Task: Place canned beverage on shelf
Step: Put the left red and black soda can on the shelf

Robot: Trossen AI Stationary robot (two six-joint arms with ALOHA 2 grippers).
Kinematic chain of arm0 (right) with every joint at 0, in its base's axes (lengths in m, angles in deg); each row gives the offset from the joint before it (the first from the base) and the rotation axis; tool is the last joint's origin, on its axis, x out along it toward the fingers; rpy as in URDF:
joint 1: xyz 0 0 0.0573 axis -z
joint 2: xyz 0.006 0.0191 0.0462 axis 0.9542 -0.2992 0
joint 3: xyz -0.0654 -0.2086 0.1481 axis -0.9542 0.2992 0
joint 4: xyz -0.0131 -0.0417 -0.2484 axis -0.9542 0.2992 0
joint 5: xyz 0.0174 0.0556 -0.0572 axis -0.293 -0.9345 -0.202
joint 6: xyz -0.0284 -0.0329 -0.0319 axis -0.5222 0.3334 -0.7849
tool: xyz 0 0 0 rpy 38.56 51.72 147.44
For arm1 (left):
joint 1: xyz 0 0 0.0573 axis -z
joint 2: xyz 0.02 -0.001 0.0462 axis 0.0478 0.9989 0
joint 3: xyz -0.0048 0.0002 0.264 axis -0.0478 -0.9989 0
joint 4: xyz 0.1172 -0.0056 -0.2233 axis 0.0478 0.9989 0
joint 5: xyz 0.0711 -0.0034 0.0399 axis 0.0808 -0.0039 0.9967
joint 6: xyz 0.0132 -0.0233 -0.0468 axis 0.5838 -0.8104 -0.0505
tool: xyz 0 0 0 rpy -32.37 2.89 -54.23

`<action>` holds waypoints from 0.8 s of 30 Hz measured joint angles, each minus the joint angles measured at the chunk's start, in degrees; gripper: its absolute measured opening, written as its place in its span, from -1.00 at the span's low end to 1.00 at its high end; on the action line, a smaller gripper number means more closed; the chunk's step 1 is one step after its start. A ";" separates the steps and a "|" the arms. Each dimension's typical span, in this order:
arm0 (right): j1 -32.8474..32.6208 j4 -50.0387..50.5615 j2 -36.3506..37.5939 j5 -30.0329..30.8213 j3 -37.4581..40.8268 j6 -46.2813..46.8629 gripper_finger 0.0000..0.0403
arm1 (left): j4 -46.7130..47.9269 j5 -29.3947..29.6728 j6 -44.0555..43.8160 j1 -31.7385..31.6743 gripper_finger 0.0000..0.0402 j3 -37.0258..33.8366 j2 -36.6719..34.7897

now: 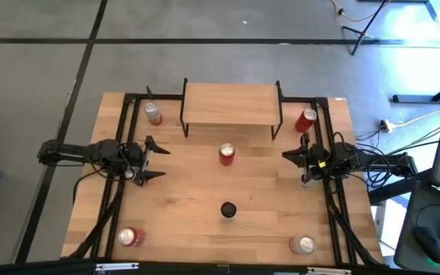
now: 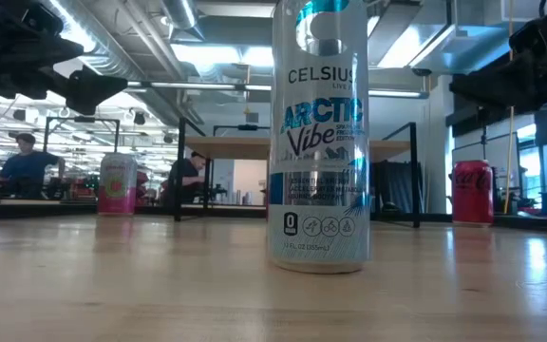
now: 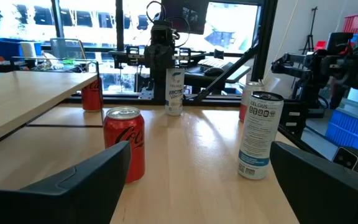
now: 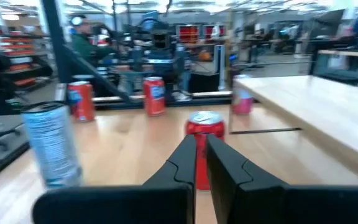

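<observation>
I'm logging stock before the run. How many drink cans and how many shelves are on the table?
Cans: 8, all on the tabletop, two of them close under the arms
Shelf: 1, with nothing on it
Total: 9

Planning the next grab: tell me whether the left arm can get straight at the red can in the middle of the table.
Probably yes. The left gripper hangs open, facing the red can, with only bare table between. The shelf stands behind the can, off that path.
</observation>
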 joint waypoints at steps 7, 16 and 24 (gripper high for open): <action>-0.01 -0.45 0.00 0.22 0.00 0.16 -0.88 | -1.23 6.39 0.23 0.02 0.88 -0.02 0.00; 0.00 -0.88 0.00 0.87 0.00 0.40 -0.88 | -8.36 10.64 2.74 -0.01 0.88 -0.04 -0.02; 0.00 -1.40 -0.02 5.01 0.00 7.72 -0.88 | -22.77 11.63 2.72 0.02 0.88 -0.02 0.00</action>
